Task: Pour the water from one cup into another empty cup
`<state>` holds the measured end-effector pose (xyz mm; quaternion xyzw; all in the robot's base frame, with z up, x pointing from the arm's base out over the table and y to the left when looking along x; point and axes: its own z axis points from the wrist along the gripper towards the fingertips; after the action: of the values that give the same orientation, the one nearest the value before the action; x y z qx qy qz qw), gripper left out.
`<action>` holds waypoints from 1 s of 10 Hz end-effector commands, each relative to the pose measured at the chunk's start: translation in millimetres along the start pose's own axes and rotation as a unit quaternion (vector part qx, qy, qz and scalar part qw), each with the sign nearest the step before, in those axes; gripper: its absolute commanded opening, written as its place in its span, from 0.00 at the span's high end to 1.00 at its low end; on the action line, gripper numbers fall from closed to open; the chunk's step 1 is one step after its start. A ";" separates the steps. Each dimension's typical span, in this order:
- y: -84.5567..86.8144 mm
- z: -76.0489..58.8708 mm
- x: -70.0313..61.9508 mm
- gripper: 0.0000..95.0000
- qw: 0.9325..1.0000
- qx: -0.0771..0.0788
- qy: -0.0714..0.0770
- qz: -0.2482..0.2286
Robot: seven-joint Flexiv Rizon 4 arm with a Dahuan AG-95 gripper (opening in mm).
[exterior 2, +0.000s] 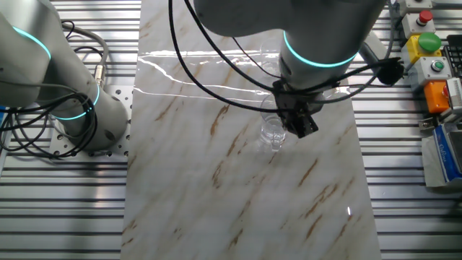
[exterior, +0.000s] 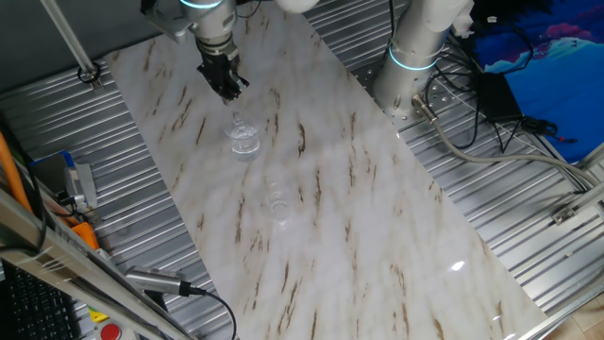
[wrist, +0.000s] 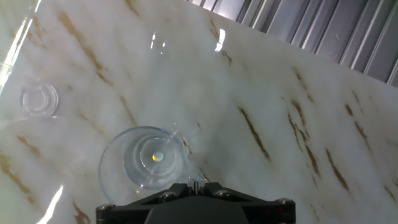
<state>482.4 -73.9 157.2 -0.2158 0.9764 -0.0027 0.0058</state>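
The marble-patterned tabletop (exterior: 377,217) carries both glasses, set on a ribbed metal bench (exterior: 528,189). The gripper (exterior: 223,83) hangs above and just behind the larger tumbler (exterior: 243,142), not touching it; its fingers are together. The tumbler stands upright, its long axis vertical and its round rim facing up, near the far end of the marble. The hand view looks straight down into it. The smaller cup (exterior: 277,203) also stands upright, mouth up, well apart from the tumbler.
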 end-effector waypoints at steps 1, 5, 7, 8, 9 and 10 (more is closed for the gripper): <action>-0.1 0.1 0.3 0.40 1.000 -0.018 -0.011 -0.002; 1.7 0.5 -2.3 0.00 0.998 -0.050 -0.034 -0.005; 3.9 2.3 -5.2 0.00 0.998 -0.051 -0.034 -0.003; 6.2 3.8 -7.4 0.00 0.998 -0.051 -0.036 -0.007; 8.7 4.5 -10.5 0.00 0.998 -0.050 -0.036 -0.018; 10.4 4.3 -12.5 0.00 0.998 -0.048 -0.036 -0.026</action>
<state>489.5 -58.9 153.0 -0.2403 0.9688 0.0521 0.0305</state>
